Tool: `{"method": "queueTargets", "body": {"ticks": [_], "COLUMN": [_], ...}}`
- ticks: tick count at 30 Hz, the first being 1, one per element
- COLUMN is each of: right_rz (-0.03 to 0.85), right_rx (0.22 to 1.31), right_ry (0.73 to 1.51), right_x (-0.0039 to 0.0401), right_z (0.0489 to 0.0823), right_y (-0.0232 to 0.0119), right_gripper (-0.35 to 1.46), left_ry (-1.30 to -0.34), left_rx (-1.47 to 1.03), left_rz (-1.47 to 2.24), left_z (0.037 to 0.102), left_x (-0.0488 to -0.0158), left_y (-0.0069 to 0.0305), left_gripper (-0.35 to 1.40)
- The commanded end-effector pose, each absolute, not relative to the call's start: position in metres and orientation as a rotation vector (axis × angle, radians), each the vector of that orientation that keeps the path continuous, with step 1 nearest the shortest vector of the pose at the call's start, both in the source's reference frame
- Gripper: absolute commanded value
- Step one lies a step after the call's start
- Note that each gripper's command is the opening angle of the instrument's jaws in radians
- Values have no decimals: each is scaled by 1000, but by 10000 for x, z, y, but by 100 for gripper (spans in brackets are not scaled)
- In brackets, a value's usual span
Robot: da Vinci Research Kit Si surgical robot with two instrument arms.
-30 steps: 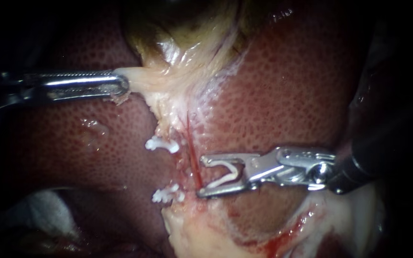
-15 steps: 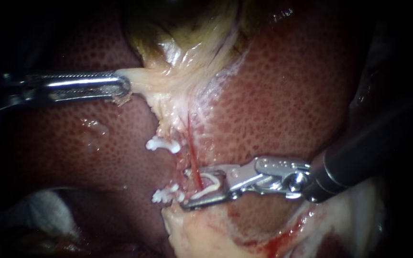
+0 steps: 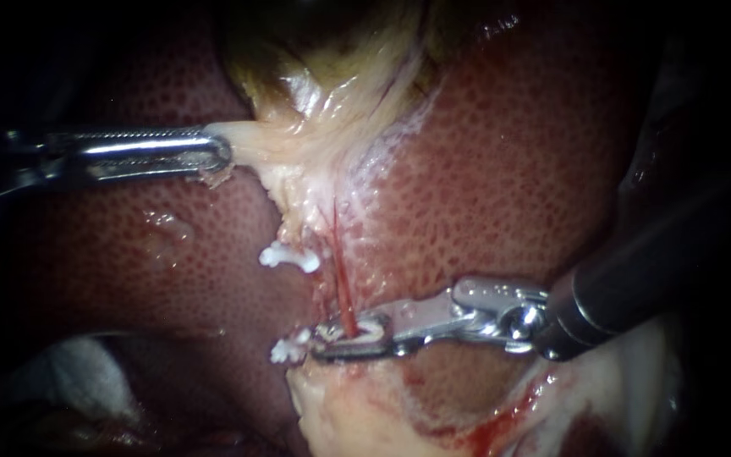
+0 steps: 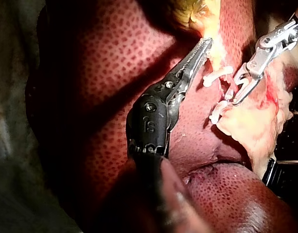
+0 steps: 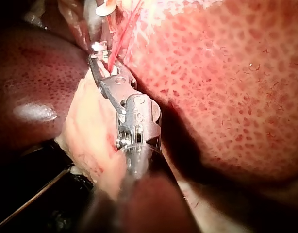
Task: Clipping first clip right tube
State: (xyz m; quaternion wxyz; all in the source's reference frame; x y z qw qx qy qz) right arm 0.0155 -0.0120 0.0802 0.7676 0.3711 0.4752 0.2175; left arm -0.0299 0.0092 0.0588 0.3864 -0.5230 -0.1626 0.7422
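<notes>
Endoscope view showed the right instrument's end effector narrowed almost to closing, its two jaws pressing the small white clip from both sides. The thin red right tube passed between those jaws, inside the clip. Its long axis ran roughly square to the end effector's own, so I judged the squeeze nearly complete, with only the last of the closing left. Two further white clips sat beyond the end effector's tip, one just beside it and one farther off. Well apart from that end effector, across the mottled red-brown liver, the left instrument's end effector was clamped on pale yellowish tissue drawn from the glistening gallbladder. The right instrument was plainly nearer the tube.
</notes>
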Motion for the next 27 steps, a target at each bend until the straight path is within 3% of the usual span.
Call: {"method": "queueTargets", "body": {"ticks": [1, 11, 27], "right_rz": [476, 512, 518], "right_rx": [817, 857, 868], "right_ry": [1023, 952, 947], "right_x": [154, 150, 148], "right_z": [803, 803, 803], "right_y": [-119, -119, -120], "right_gripper": [-35, -35, -35], "left_ry": [-414, -414, -413], "left_rx": [-1331, -1331, -1331], "left_rz": [1890, 1890, 1890], "left_z": [588, 588, 589], "left_x": [-299, -299, -300], "left_y": [92, 92, 92], "left_gripper": [-35, -35, -35]}}
